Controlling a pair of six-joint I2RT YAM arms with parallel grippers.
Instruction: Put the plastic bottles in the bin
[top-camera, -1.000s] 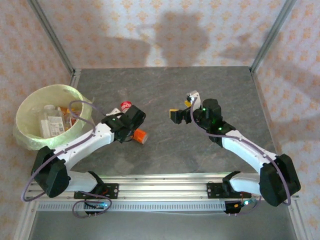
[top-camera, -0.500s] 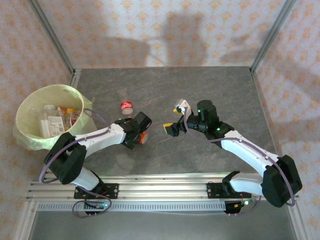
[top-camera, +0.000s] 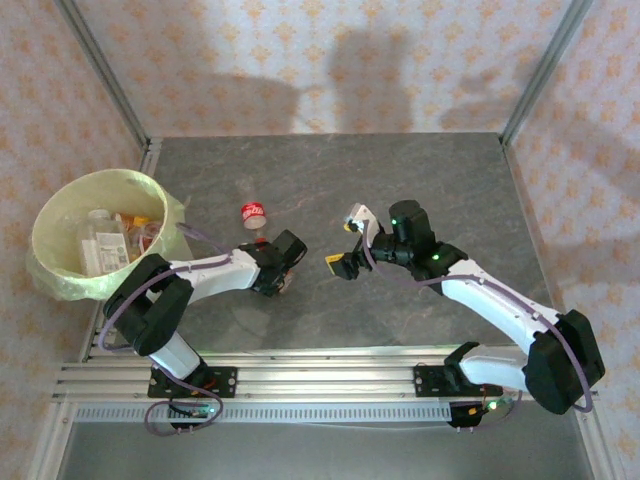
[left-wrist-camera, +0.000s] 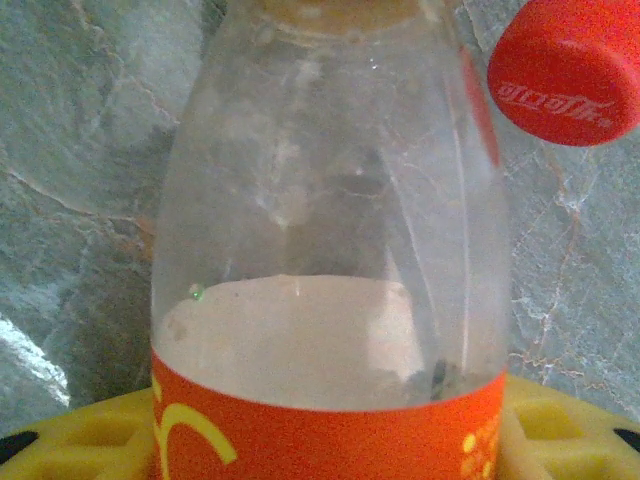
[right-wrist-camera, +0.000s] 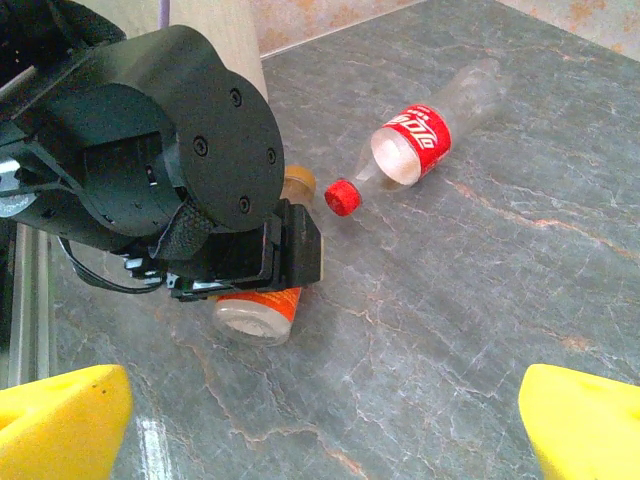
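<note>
Right wrist: red-label bottle lies flat, cap toward orange-label bottle.

My top camera looks down from behind. Left wrist sits tight against the orange bottle; right wrist faces it from farther off, low. Both seemingly share the red cap beside it.

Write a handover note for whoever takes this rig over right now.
Left gripper: fingers either side of the orange bottle, which lies on the table; grip unconfirmed.
Right gripper: open, empty, hovering nearby.
Red bottle: lying on the table just beyond the orange one, untouched.
Done: several bottles lie in the bin.
Left: bin the orange bottle, then the red one.
</note>
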